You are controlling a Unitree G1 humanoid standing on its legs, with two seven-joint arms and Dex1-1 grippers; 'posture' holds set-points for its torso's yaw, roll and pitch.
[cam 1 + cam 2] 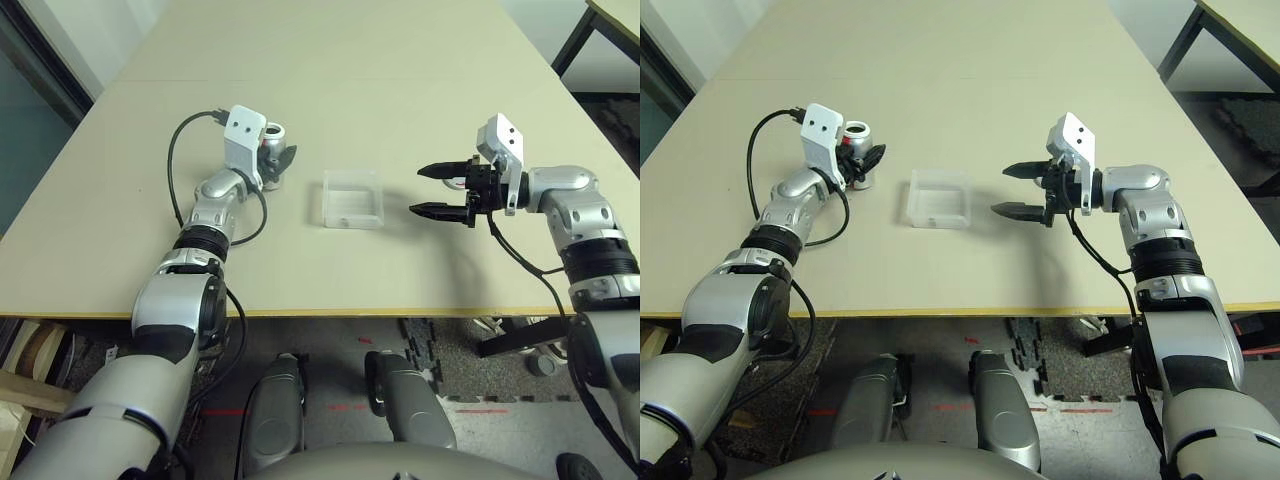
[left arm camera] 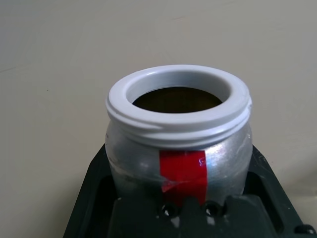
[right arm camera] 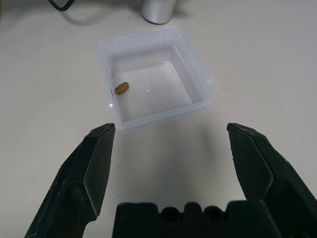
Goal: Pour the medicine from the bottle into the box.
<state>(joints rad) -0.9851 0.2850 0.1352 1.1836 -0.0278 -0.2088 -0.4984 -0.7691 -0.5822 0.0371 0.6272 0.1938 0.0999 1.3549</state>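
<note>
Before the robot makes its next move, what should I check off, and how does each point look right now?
Bottle upright: ok.
Bottle held by the left gripper: ok, its fingers are shut on it.
Bottle's mouth uncapped: ok.
Pill inside the box: ok.
Right gripper empty and open: ok.
Bottle emptied: cannot tell, the inside is too dark.

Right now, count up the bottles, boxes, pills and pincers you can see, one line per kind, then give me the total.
Bottle: 1, silvery with a red label, upright between the fingers of the left pincer
Box: 1, clear plastic
Pill: 1, brownish, inside the box
Pincers: 2, left and right
Total: 5
</note>
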